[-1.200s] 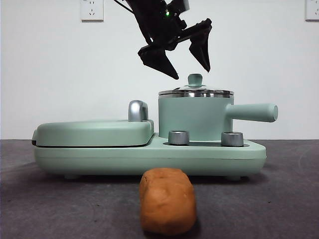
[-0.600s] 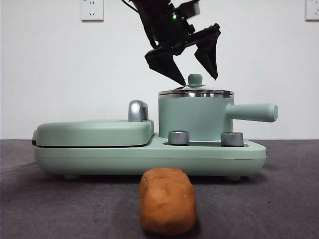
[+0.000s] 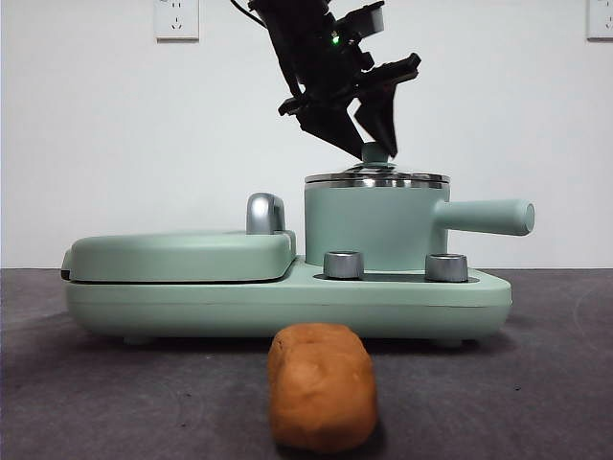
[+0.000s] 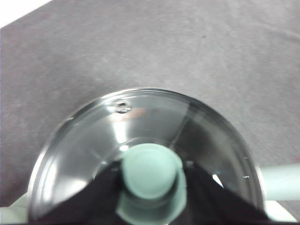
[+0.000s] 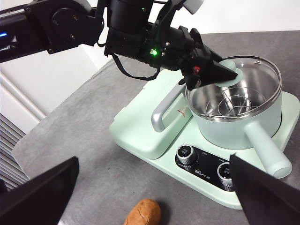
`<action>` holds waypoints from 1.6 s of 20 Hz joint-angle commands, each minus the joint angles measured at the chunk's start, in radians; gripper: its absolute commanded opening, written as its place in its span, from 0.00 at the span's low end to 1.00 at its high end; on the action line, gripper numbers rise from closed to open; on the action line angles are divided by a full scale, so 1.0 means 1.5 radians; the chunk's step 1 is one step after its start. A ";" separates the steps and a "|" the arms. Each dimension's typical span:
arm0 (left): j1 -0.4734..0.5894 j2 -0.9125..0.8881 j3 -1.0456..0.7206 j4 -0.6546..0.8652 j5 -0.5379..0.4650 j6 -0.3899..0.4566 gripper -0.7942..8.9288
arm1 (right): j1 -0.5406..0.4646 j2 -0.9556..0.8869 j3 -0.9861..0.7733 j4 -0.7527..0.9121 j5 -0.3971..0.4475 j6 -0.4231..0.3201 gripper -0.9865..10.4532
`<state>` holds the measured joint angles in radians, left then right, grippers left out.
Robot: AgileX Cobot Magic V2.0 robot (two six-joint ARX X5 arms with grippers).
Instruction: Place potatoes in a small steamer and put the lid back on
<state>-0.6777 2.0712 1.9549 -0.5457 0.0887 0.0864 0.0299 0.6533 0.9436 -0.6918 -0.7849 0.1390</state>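
Note:
The small steamer [image 3: 374,230] [image 5: 239,122] stands on the right half of a mint-green cooker base, its stubby handle pointing right. The glass lid [image 3: 376,178] [image 4: 140,126] [image 5: 255,70] rests on its steel rim. My left gripper [image 3: 372,149] [image 4: 150,183] [image 5: 225,72] has come down from above and is closing on the lid's green knob [image 4: 151,171], one jaw on each side. The potato [image 3: 321,385] [image 5: 143,213] lies on the dark table in front of the base. My right gripper [image 5: 153,161] hangs open high over the table, holding nothing.
A flat green griddle cover [image 3: 182,254] with a chrome handle [image 3: 263,213] fills the left half of the base [image 3: 287,302]. Two steel dials [image 3: 343,264] [image 3: 446,266] sit at the front below the pot. A white wall stands behind.
The left gripper came down and to the right from above the pot, and its open jaws began to close on the lid's knob. The lid, pot and potato have not moved.

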 commanded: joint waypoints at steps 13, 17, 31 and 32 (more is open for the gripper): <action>-0.008 0.018 0.058 -0.022 0.008 0.001 0.13 | 0.001 0.003 0.013 0.005 0.000 0.013 0.53; -0.008 0.018 0.131 -0.059 0.008 -0.001 0.13 | 0.001 0.004 0.013 0.005 0.000 0.021 0.53; 0.099 -0.091 0.217 -0.240 0.008 -0.001 0.10 | 0.210 0.077 0.013 -0.013 0.182 0.162 0.53; 0.115 -0.102 0.217 -0.248 0.008 0.000 0.10 | 0.253 0.093 0.013 -0.013 0.226 0.199 0.53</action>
<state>-0.5034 1.9141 2.2398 -0.9321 0.1005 0.0864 0.3855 0.7803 0.9436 -0.7174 -0.4698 0.3611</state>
